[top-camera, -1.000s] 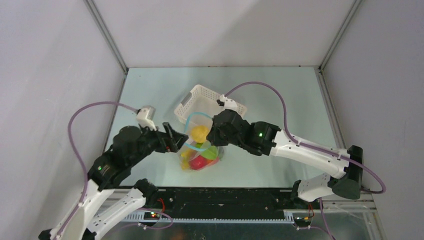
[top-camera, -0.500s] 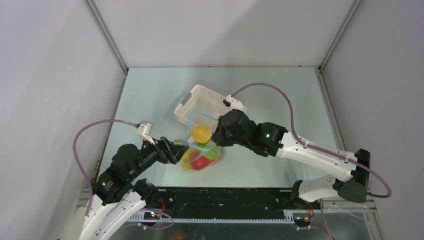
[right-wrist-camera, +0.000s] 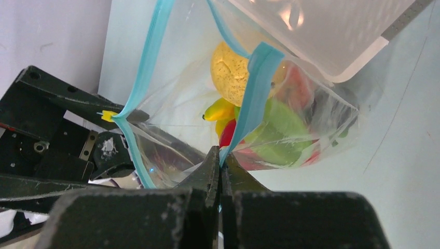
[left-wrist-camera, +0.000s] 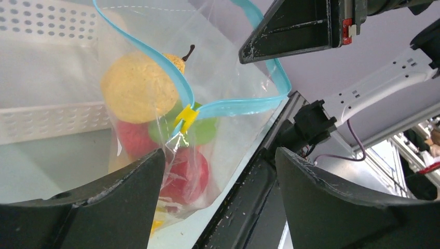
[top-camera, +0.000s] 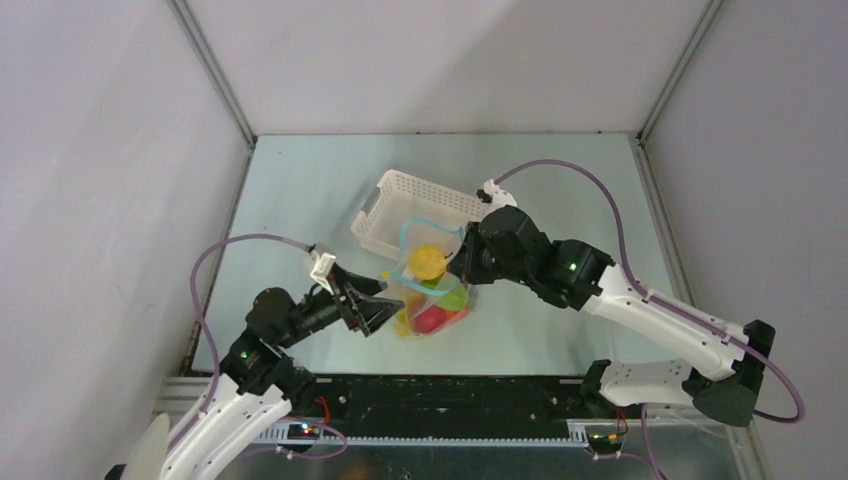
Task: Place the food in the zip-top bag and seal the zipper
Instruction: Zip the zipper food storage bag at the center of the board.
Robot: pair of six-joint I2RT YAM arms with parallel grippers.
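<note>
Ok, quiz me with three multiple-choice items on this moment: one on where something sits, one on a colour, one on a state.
1. Where is the white slotted basket relative to the zip-top bag?
A) on its far side
B) at the table's near edge
C) inside it

2. What colour is the zipper?
A) red
B) black
C) light blue

3. What is the right hand doing?
A) spread wide open
B) shut on the zipper
C) gripping the basket

Answers:
1 A, the top view shows the basket beyond the bag.
2 C, both wrist views show a light-blue strip.
3 B, its fingers meet on the strip's end.
</note>
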